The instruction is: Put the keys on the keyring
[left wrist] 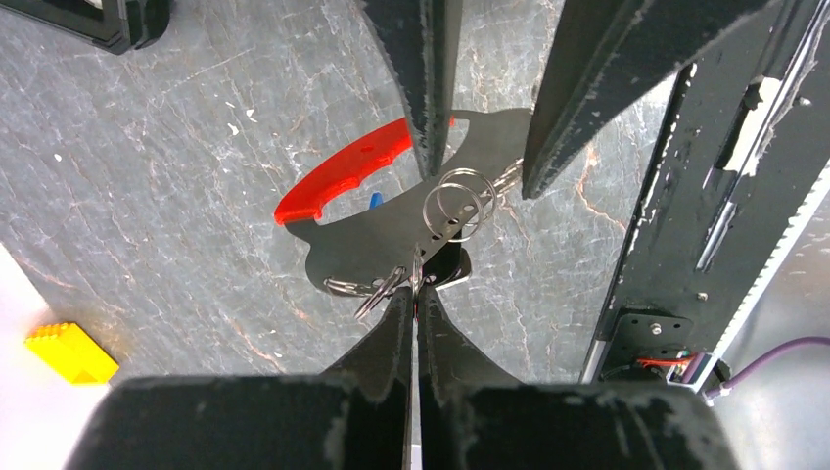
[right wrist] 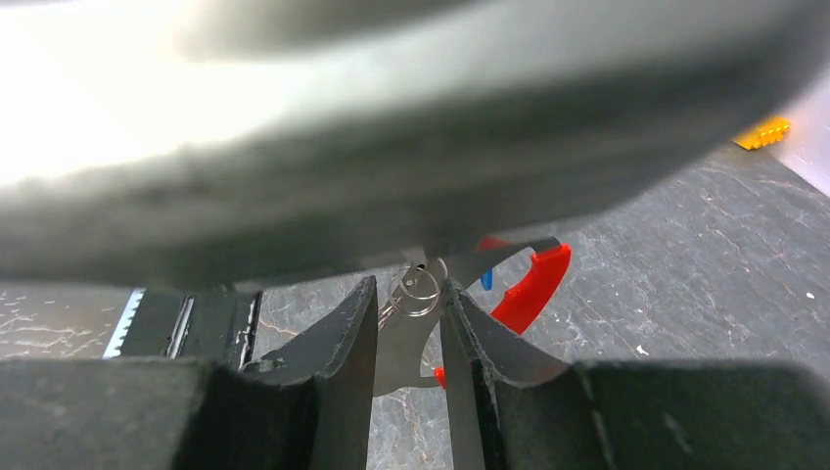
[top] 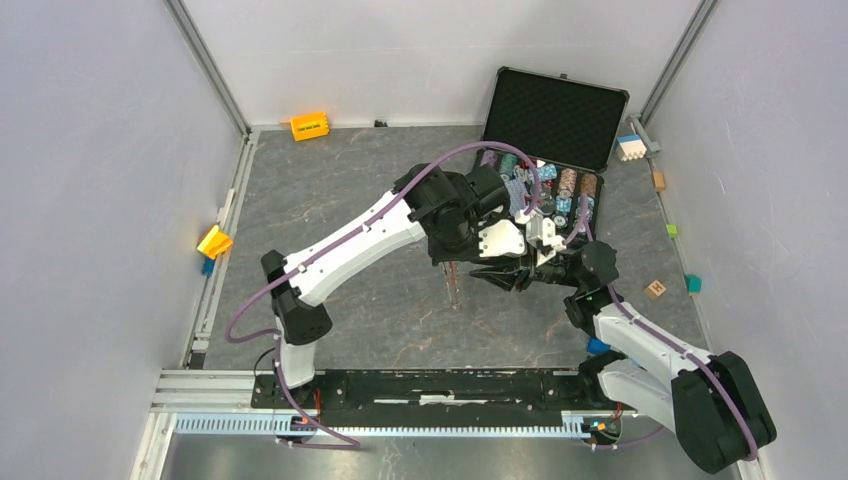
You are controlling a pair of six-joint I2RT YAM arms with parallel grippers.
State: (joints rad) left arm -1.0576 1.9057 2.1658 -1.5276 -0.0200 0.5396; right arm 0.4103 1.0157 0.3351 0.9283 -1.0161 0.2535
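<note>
L gripper (left wrist: 416,299) is pinching shut on keyring (left wrist: 391,230), holding it above table w/ keys (left wrist: 377,286) dangling. R gripper (right wrist: 411,313) jaws are standing apart astride it; can't tell if gripping. Risk: thin metal twisting out of pinch, keys dropping.

The right gripper (right wrist: 409,288) straddles the keyring (right wrist: 406,343), its split ring (right wrist: 416,292) between the fingertips (red fob (right wrist: 533,289) just to their right).

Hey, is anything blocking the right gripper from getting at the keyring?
Nothing visible does. The right gripper has its fingers on either side of the keyring, and the left gripper pinches it from the opposite end, above the table.
</note>
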